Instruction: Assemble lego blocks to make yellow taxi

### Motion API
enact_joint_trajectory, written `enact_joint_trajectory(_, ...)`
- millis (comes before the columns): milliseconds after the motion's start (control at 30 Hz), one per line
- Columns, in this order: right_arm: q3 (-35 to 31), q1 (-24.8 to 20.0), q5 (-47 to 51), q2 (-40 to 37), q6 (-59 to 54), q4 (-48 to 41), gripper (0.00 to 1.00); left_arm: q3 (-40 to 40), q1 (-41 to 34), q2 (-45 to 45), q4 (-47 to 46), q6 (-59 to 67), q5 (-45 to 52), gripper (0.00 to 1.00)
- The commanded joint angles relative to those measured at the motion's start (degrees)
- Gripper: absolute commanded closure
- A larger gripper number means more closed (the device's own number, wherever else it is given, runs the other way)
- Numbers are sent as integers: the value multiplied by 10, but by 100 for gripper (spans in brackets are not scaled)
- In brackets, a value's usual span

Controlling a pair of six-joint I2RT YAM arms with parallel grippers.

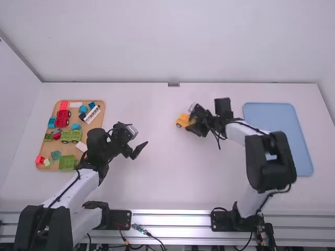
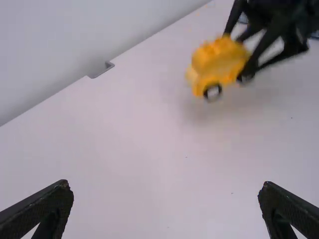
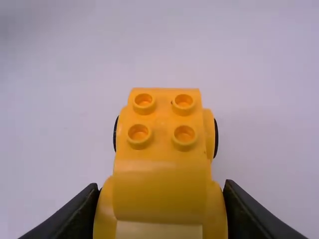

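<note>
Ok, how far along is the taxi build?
Looks done: yellow car body has wheels. In hand: right gripper clamps it; left gripper is open, holding nothing. Left, probably: something for its bare top studs. Loose blocks sit on the tan tray; can't tell which are needed.

Left fingers spread apart (rather wide); right fingers clamp firmly.
</note>
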Motion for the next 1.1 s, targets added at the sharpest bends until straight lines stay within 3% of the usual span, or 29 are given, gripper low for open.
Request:
enact_joint_trajectory(0,-10,-36,67,-69,44,-1,100,-1,-1,1,0,-1,5,1)
enact_joint_trajectory(333,-99,-215,162,-190,145,46,100,-1,-1,1,17,-2,7,1)
enact_joint_trajectory(633,-208,-346,159,-203,159,170,100,-1,-1,1,28,-2,7,1)
enact_joint_trajectory(833,-258,-402,163,-203,160,211,100,-1,0,1,30,-2,7,1)
enact_joint_trajectory(1067,-264,-454,167,-173,172,200,100,-1,-1,1,50,-42,7,1)
